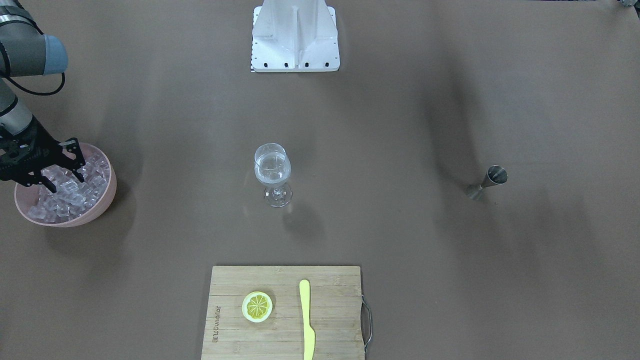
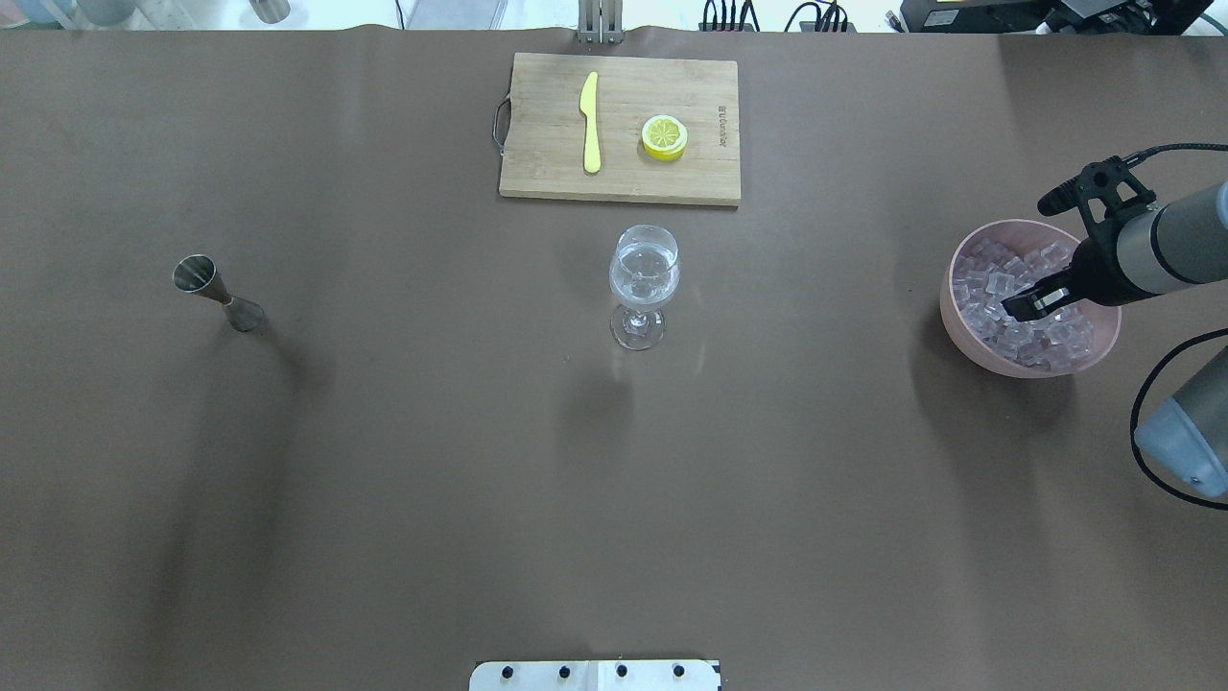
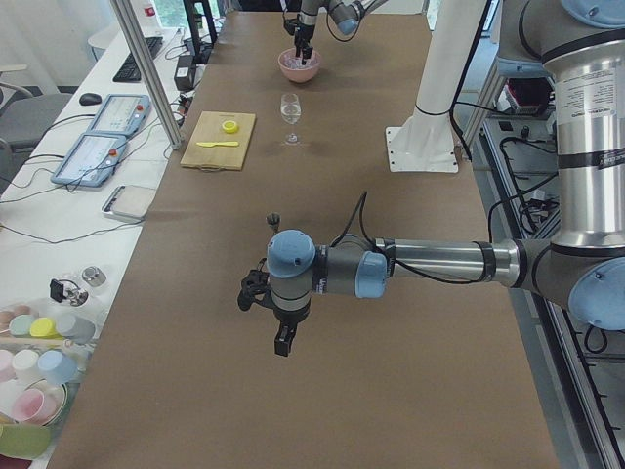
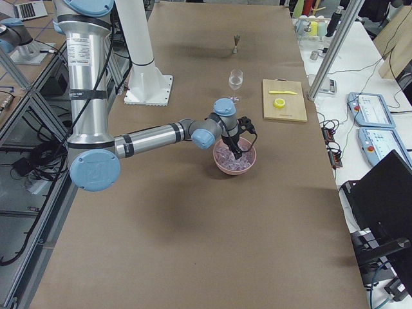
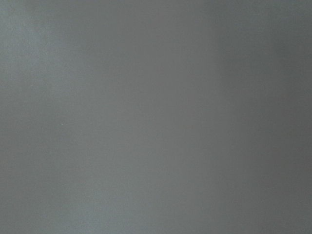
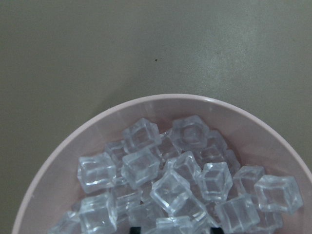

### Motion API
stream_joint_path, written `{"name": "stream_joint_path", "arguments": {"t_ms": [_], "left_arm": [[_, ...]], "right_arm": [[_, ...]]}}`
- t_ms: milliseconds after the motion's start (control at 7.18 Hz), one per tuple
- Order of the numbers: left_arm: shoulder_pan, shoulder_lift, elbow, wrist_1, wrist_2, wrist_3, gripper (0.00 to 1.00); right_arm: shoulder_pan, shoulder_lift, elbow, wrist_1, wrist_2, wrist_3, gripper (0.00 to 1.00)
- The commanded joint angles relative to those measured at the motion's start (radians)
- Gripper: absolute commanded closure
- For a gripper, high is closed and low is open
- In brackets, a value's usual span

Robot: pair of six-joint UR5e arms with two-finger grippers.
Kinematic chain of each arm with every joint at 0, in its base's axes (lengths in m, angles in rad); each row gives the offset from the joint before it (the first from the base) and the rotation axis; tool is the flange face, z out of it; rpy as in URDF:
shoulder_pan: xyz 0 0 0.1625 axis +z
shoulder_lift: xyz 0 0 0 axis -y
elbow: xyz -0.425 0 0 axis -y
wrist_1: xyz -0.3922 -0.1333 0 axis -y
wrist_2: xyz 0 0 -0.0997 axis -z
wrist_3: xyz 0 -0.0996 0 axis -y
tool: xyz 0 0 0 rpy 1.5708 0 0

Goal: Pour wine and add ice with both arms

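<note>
While our right claw sits spread in the ice near the worktop's right edge, we cannot judge whether our left claw, hanging above the table, is open or closed.

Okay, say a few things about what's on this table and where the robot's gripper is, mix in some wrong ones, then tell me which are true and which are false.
1. The right gripper is down in the pink bowl, fingers apart among the ice. True.
2. The glass stands upright near the middle of the table. True.
3. The lemon slice is in the glass. False: it lies on the cutting board, beside the yellow knife.
4. The metal measuring cup stands right next to the bowl. False: it is at the opposite side of the table, with the glass between them.
</note>
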Motion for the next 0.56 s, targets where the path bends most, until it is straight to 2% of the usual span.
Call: {"name": "stream_joint_path", "arguments": {"t_ms": [0, 279, 418], "left_arm": [[0.001, 0.001, -0.001, -0.004, 0.0, 0.001, 0.01], [0.001, 0.0, 0.0, -0.009, -0.001, -0.002, 0.01], [0.001, 0.0, 0.0, -0.009, 0.0, -0.004, 0.01]], "right_arm": [[0.015, 0.004, -0.003, -0.002, -0.001, -0.013, 0.64], [0.019, 0.004, -0.003, -0.002, -0.001, -0.012, 0.93], [0.021, 0.004, -0.003, 0.0, -0.001, -0.012, 1.0]]}}
